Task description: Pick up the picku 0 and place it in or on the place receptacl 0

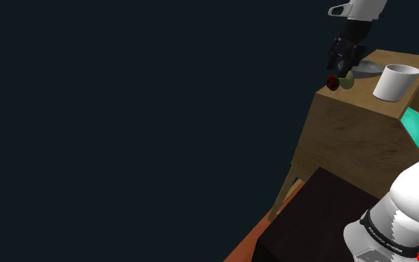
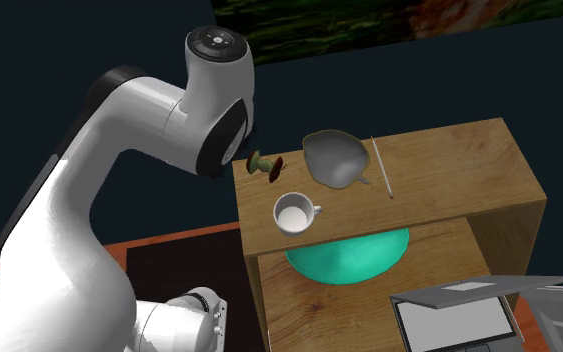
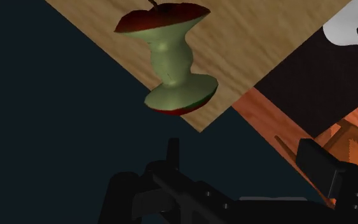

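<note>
Here, the gnawed apple core with red skin at both ends and a pale green waist [image 1: 339, 80] [image 2: 266, 165] [image 3: 169, 57] lies on its side at the very corner of the brown wooden table's [image 2: 449, 170] [image 1: 349, 126] [image 3: 247, 38] top, the corner nearest the arm. The all-black two-finger gripper [image 1: 343, 68] [image 3: 247, 159] hangs just above it. In the wrist view its fingers [image 3: 320, 167] stand well apart and clasp nothing; the core sits beyond their tips, not between them.

In the second exterior view, a shallow grey bowl [image 2: 334, 157] [image 1: 368, 69] rests near the core toward that view's right. A thin pale stick [image 2: 381, 167] lies just beside the bowl's far side. A white mug with a handle [image 2: 294, 212] [image 1: 395, 82] stands upright near the table's front edge, apart from the core. On the lower shelf sits a round teal plate [image 2: 349, 258] [image 1: 414, 126], partly under the tabletop, and an open grey laptop [image 2: 459, 315] shows below it
</note>
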You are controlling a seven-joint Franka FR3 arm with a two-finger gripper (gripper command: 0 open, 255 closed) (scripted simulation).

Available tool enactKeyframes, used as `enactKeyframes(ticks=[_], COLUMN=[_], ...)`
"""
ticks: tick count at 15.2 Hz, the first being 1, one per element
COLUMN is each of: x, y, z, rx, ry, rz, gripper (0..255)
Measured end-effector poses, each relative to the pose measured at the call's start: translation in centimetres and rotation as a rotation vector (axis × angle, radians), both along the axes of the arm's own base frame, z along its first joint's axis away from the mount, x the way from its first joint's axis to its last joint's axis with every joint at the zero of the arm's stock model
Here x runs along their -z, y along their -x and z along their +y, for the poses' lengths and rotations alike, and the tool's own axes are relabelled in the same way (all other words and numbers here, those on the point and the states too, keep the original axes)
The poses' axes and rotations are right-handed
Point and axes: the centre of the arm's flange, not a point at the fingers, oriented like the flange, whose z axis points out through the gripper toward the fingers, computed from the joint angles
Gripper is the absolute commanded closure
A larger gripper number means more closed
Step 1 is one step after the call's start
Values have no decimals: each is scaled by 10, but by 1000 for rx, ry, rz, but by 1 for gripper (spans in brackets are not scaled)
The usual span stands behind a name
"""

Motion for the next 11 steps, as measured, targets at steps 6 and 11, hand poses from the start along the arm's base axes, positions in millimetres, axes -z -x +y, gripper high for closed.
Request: enactKeyframes(ticks=[6, 11], x=[2, 4], y=[1, 1], z=[1, 4], rx=[92, 150], ry=[2, 7], rz=[6, 7], gripper=[0, 255])
